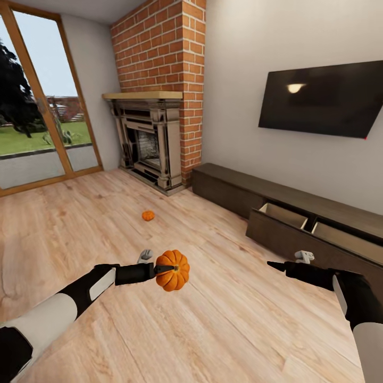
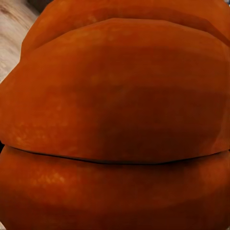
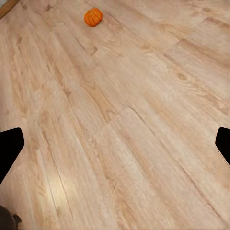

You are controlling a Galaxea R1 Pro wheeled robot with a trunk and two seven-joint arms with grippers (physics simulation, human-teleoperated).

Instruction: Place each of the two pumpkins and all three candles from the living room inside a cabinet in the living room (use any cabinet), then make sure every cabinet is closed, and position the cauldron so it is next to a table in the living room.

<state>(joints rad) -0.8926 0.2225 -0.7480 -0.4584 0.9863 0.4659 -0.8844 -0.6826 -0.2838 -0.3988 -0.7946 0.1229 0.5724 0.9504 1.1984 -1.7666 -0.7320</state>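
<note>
The left gripper (image 1: 166,269) is pinching a pumpkin (image 1: 174,270) lying sideways; the right gripper (image 3: 115,148) is hanging spread, far from the other pumpkin (image 1: 148,215).

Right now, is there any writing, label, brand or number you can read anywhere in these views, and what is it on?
None: no readable text shows.
The wall screen is dark, with a lamp's reflection and no logo.
The fireplace, the cabinet and the two pumpkins, one in the left gripper and one on the floor, carry no markings.
</note>
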